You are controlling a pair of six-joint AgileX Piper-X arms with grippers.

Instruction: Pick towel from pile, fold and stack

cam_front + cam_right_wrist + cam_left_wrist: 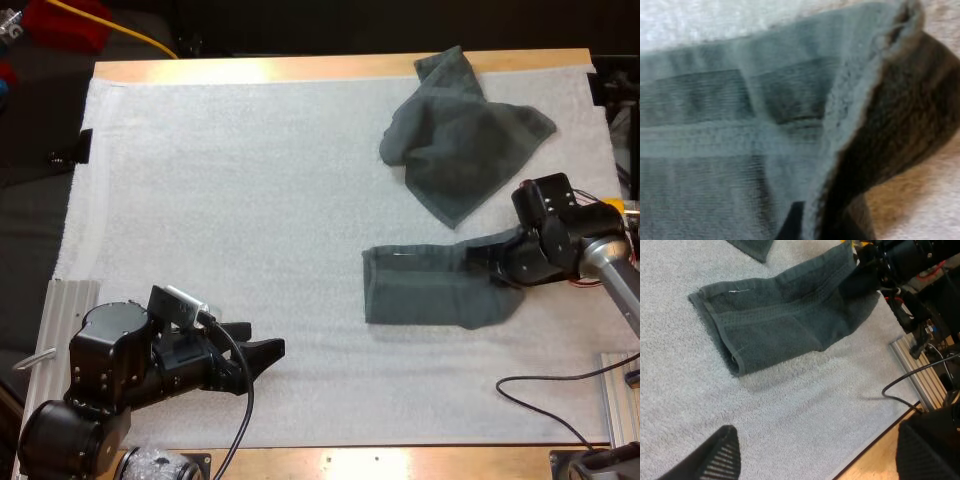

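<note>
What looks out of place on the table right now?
Only the folded towel: its end at the right gripper is bunched and lifted off the mat, so the fold lies uneven. The crumpled towel and left gripper look normal.

Two towels: one folded towel [428, 288], one crumpled towel [460, 140].

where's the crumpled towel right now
In the high view the crumpled towel lies at the far right of the white mat, just beyond the folded towel whose right end the right tool grips.
</note>
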